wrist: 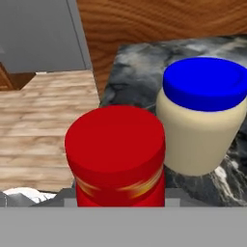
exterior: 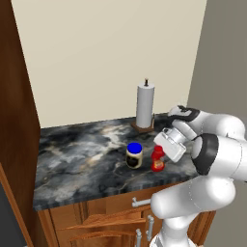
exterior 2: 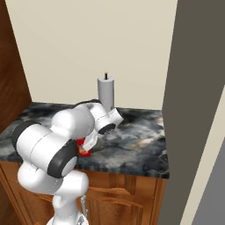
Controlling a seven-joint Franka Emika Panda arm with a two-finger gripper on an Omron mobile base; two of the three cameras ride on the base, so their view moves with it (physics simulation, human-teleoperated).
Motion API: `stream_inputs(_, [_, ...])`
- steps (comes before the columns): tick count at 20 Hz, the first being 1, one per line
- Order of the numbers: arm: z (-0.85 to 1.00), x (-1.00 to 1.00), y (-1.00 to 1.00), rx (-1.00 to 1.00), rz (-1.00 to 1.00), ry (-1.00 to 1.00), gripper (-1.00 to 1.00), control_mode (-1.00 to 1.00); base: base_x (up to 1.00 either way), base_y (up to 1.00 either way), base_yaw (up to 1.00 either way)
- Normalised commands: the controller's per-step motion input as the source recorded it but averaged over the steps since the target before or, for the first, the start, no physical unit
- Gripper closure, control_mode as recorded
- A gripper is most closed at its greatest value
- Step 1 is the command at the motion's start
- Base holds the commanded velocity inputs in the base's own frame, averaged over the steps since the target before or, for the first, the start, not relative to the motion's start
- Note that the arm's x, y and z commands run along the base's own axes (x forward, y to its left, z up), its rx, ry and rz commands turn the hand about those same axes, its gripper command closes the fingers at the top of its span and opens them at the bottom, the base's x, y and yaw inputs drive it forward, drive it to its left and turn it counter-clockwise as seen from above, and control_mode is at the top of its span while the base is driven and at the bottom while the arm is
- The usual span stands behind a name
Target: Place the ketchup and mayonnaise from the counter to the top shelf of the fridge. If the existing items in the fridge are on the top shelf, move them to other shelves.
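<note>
Two condiment containers stand near the front edge of the dark marbled stone bench (exterior: 77,159): the claw (exterior: 160,155) pinches the red-capped ketchup bottle (exterior: 157,159), with the cream mayonnaise jar with a blue lid (exterior: 134,155) just beside the ketchup. Behind the ketchup, near the wall, stands a grey paper-towel roll on a wooden holder (exterior: 144,106).

Arm bent low, pincer (exterior: 159,155) closed
</note>
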Motion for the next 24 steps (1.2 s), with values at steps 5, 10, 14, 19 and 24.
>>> stream_inputs(5, [0.70,-0.35,0.00,0.02,0.00,-0.06,1.00,-1.00,0.00,0.00,0.00])
stream_inputs(10, [1.00,-0.65,0.00,0.07,0.00,-0.17,1.00,-1.00,0.00,0.00,0.00])
stream_inputs(14, [1.00,-0.79,0.00,0.02,-0.01,-0.24,1.00,-1.00,0.00,0.00,0.00])
stream_inputs(19, [1.00,-0.81,0.00,0.00,-0.06,-0.20,1.00,-1.00,0.00,0.00,0.00])
stream_inputs(24, [1.00,-0.98,0.00,0.00,-0.11,-0.08,1.00,-1.00,0.00,0.00,0.00])
